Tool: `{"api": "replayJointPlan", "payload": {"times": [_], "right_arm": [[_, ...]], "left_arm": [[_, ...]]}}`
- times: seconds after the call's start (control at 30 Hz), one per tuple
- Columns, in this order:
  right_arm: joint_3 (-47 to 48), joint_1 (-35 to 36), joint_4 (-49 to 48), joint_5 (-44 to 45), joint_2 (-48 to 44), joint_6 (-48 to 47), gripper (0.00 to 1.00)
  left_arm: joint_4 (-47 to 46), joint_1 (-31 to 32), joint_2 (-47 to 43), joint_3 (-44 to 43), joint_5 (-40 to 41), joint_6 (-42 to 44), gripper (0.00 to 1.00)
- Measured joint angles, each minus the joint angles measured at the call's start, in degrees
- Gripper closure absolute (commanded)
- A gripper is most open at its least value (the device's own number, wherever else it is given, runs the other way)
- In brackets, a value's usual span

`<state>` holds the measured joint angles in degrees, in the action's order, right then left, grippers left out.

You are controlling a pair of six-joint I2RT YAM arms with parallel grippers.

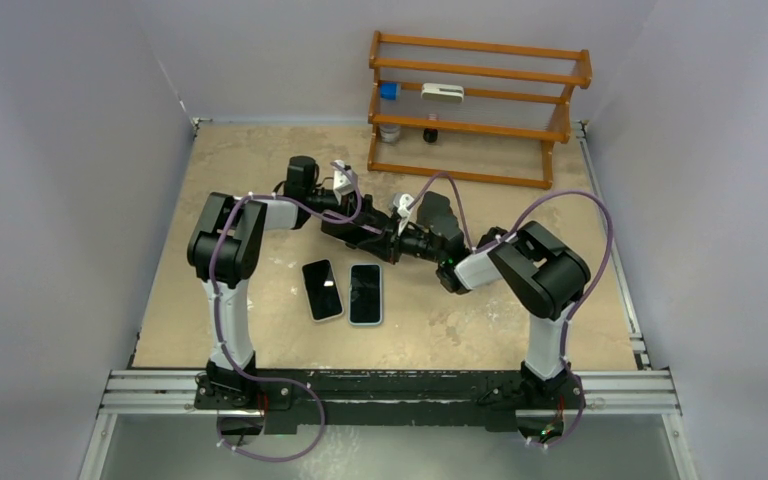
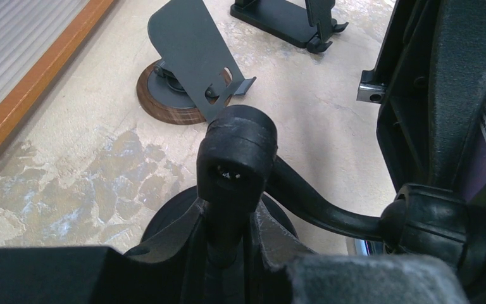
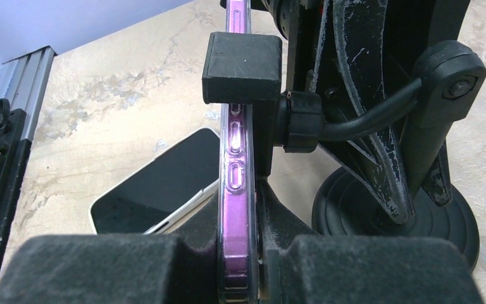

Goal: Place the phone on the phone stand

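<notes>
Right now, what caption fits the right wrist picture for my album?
Right gripper holds the purple phone edge-on at the phone stand; a second phone lies on the table.

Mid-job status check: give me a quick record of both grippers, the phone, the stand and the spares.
left gripper: shut on the post of the black clamp stand
right gripper: shut on the purple-cased phone
phone vs stand: phone's edge sits under the clamp pad; full seating cannot be confirmed
spares: first spare phone and second spare phone, flat, side by side
other stand: gray stand on a wooden base, unused
</notes>
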<state>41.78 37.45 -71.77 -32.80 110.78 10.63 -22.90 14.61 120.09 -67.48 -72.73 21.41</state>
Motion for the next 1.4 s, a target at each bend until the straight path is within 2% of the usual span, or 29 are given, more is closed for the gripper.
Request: {"api": "replayJointPlan", "payload": {"times": [0.23, 0.5, 0.97, 1.23, 1.3, 1.4], "right_arm": [[3.1, -0.2, 5.4, -2.2, -0.3, 1.7, 1.00], [4.3, -1.2, 5.5, -5.4, 0.5, 6.8, 1.00], [3.4, -0.6, 11.3, 0.5, -3.7, 12.6, 1.00], [2.7, -0.5, 10.2, 1.2, -3.5, 12.9, 1.00], [2.6, -0.4, 9.6, 1.4, -3.3, 12.9, 0.86], [2.2, -0.4, 9.1, 1.6, -3.2, 13.0, 0.71]], "left_arm": [[-1.2, -0.1, -0.4, 0.9, 0.5, 0.0, 1.00], [-3.0, -0.1, -1.3, 2.6, 2.1, 0.0, 1.00], [-7.5, 0.3, -2.3, 5.0, 5.6, -4.4, 1.00], [-8.5, 0.4, -2.5, 5.5, 6.4, -5.3, 1.00], [-8.6, 0.5, -2.5, 5.5, 6.4, -5.4, 1.00], [-8.6, 0.5, -2.5, 5.5, 6.5, -5.4, 1.00]]}}
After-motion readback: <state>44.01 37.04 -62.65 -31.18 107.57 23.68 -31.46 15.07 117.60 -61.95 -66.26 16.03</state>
